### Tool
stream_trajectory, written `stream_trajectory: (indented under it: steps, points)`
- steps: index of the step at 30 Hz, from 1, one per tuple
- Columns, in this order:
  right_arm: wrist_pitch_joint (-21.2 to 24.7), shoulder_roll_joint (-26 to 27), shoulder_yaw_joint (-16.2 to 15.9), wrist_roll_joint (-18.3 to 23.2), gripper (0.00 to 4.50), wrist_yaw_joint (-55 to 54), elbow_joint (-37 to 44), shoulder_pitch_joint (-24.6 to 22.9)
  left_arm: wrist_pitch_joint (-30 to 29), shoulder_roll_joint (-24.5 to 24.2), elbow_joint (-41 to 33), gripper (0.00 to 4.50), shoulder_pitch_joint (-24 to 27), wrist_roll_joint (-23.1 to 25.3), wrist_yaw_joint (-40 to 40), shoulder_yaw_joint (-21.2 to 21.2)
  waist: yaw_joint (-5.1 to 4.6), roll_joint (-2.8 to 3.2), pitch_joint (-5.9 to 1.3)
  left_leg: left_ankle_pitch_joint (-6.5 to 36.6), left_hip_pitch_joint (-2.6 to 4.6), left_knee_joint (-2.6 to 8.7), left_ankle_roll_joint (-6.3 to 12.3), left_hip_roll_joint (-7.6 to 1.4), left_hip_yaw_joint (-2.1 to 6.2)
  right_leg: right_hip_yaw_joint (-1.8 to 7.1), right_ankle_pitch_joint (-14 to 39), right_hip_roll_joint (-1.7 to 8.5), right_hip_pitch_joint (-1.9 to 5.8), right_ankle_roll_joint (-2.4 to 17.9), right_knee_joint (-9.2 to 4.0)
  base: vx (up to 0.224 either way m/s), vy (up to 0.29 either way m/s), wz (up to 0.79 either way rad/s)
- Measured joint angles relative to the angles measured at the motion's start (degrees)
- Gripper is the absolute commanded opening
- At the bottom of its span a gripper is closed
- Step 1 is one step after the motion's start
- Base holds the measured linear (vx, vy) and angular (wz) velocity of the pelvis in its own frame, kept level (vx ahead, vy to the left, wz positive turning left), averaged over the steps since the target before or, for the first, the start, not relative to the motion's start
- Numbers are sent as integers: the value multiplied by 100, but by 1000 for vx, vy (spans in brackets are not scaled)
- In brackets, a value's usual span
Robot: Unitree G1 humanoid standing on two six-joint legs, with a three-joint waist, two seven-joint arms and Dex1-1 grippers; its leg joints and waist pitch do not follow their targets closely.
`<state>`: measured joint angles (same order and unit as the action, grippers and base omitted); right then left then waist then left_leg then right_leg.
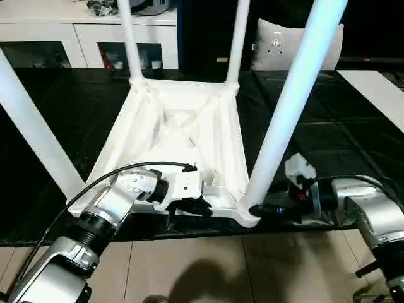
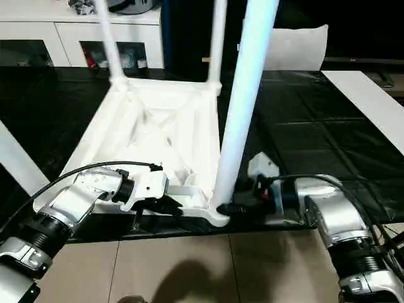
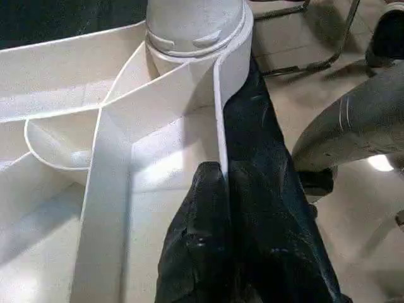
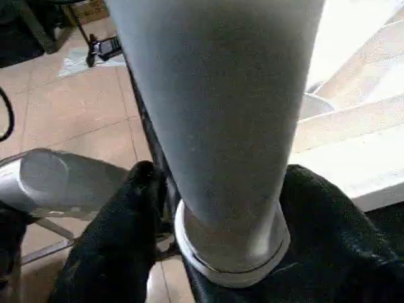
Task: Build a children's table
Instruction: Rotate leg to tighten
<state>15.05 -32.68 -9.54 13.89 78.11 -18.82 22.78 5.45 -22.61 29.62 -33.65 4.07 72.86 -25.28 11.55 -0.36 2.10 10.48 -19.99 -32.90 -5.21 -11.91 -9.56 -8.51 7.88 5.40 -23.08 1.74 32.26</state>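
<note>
White plastic table top point(image 1: 183, 126) lies upside down on the black surface point(image 1: 341, 139), legs up. My left hand point(image 3: 224, 189) pinches its near rim wall. My right hand point(image 4: 221, 208) grips the base of the near-right leg point(image 1: 287, 107).

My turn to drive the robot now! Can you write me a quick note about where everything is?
Left gripper: shut on the near rim of the white plastic rectangular table top, which lies upside down, ribbed side up, on the black mat.
Right gripper: its black fingers sit either side of the base of the near-right white tapered round leg, at its corner socket.
Done: four legs stand in the corner sockets.
Left: probably check this leg is seated tight, let go, then flip the table upright.
</note>
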Motion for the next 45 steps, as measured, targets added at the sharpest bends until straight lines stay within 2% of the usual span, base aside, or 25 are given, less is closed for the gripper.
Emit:
stream_trajectory:
  steps: [8, 10, 15, 18, 19, 24, 25, 27, 28, 29, 31, 34, 37, 38, 40, 43, 45]
  points:
    - [-1, 3, -11, -2, 205, 43, -52, 37, -1, -32, -6, 0, 1, -53, 85, -4, 0, 0, 0, 1, -1, 0, 0, -1, 1, -2, 0, 0, 0, 0, 1, 0, 0, 0]
    - [33, 14, -3, 10, 200, 37, -38, 23, -26, -33, -7, 0, 17, -88, 87, 17, -2, 0, 0, 1, -1, 0, 0, -1, 1, -2, 0, -1, 0, 0, 1, 0, 0, 0]
    - [173, 194, 196, 129, 194, -309, 202, -267, -425, 104, -69, 0, 117, -219, 47, 215, -10, 6, -3, 1, -2, 1, 0, -1, 0, 1, 0, 0, 4, 0, 5, 0, 0, 0]
    - [367, 505, 382, 41, 193, -1074, 277, -358, -818, 333, 33, 0, 147, -207, -393, 423, -48, 8, -5, -2, 13, -6, -3, -1, 0, 5, 0, 0, 21, -1, 9, 0, 0, 0]
    - [465, 673, 487, -25, 193, -1449, 277, -356, -937, 426, 100, 0, 133, -196, -606, 480, -92, 9, -5, -2, 18, -10, -3, -1, 0, 4, 0, -1, 21, -1, 9, 0, 0, 0]
    - [1082, 1795, 1055, -311, 191, -3873, 113, -60, -1655, 1089, 466, 0, -86, -122, -1912, 727, -477, 43, -11, -3, 45, -55, -4, -3, 62, -55, -2, 1, 34, -4, -47, 0, 0, 0]
    - [1151, 1966, 1136, -336, 191, -4241, 61, 6, -1770, 1209, 514, 0, -127, -89, -2133, 755, -525, 61, -12, -3, 43, -60, -4, -4, 79, -77, -2, 1, 48, -4, -72, 0, 0, 0]
    - [1142, 2153, 1234, -356, 191, -4743, 33, 43, -1951, 1417, 563, 0, -176, -52, -2470, 806, -607, 126, 14, -1, 55, -60, -1, -17, 112, -180, -3, 2, 121, -7, -182, 0, 0, 0]
    - [1089, 2194, 1257, -353, 226, -4846, 18, 42, -2005, 1475, 563, 0, -178, -51, -2562, 841, -651, 142, 20, 0, 56, -52, 1, -42, 117, -202, -4, 2, 142, -7, -218, 0, 0, 0]
    - [1020, 2330, 1345, -354, 260, -5039, 7, 41, -2077, 1559, 563, 0, -189, -45, -2681, 882, -671, 165, 29, 0, 54, -52, 1, -52, 117, -214, -4, 2, 156, -7, -239, 0, 0, 0]
    - [951, 2491, 1438, -329, 263, -5254, 3, 40, -2157, 1663, 563, 0, -192, -41, -2818, 925, -699, 177, 33, 3, 59, -56, 7, -44, 109, -194, -4, 5, 157, -8, -235, 0, 0, 0]
    - [968, 2683, 1579, -298, 303, -5479, 59, 23, -2163, 1701, 562, 0, -199, -40, -2857, 925, -701, 178, 34, 6, 67, -25, 11, 0, 107, -194, -6, 35, 147, -11, -234, 0, 0, 0]
    - [984, 2704, 1580, -301, 316, -5558, 138, -28, -2118, 1707, 548, 0, -225, -26, -2829, 871, -657, 178, 33, 8, 56, -2, 15, 11, 96, -178, -10, 50, 127, -16, -229, 0, 0, 0]
    - [986, 2685, 1573, -304, 340, -5572, 207, -69, -2050, 1668, 541, 0, -226, -9, -2782, 850, -643, 178, 33, 9, 50, 6, 16, 13, 94, -169, -11, 50, 120, -18, -224, 0, 0, 0]
    - [936, 2616, 1460, -328, 351, -5556, 320, -158, -1873, 1581, 543, 0, -225, 9, -2679, 787, -629, 172, 34, 9, 48, 20, 16, 16, 87, -154, -15, 49, 109, -24, -209, 0, 0, 0]
    - [1031, 2362, 1335, -305, 382, -5287, 671, -471, -1246, 1216, 588, 0, -239, 145, -2360, 550, -553, 125, 41, 10, 23, 36, 13, 17, 84, -137, -17, 49, 80, -24, -145, 0, 0, 0]
    - [1132, 2102, 1294, -301, 396, -5079, 917, -800, -570, 883, 777, 0, -315, 293, -2204, 465, -480, 111, 42, 10, -1, 41, 5, 14, 84, -135, -18, 43, 43, -22, -101, 0, 0, 0]
